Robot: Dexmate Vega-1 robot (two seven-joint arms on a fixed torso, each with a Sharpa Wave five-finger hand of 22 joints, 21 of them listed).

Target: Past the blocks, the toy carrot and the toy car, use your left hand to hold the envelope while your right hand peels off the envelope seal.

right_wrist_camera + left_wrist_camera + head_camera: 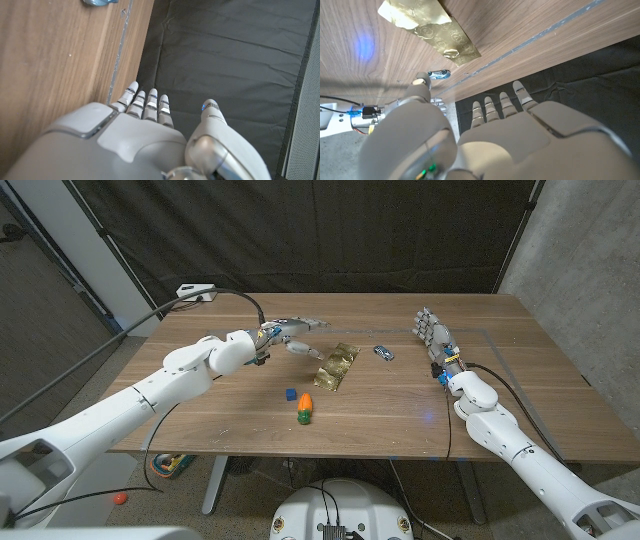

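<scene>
The envelope [336, 366], gold and crinkled, lies on the counter [240, 415] just past the tips of the left fingers [305, 326], apart from them. The left hand [283, 335] reaches in over the counter with its fingers spread and straight, holding nothing. The right hand [434, 335] hovers edge-down above the counter well to the envelope's other side, fingers extended together and pointing level, empty too. The toy car [383, 352] sits between the envelope and the right fingers [428, 323]. The carrot [305, 408] and a blue block [290, 394] lie nearer the robot than the envelope, clear of both hands.
</scene>
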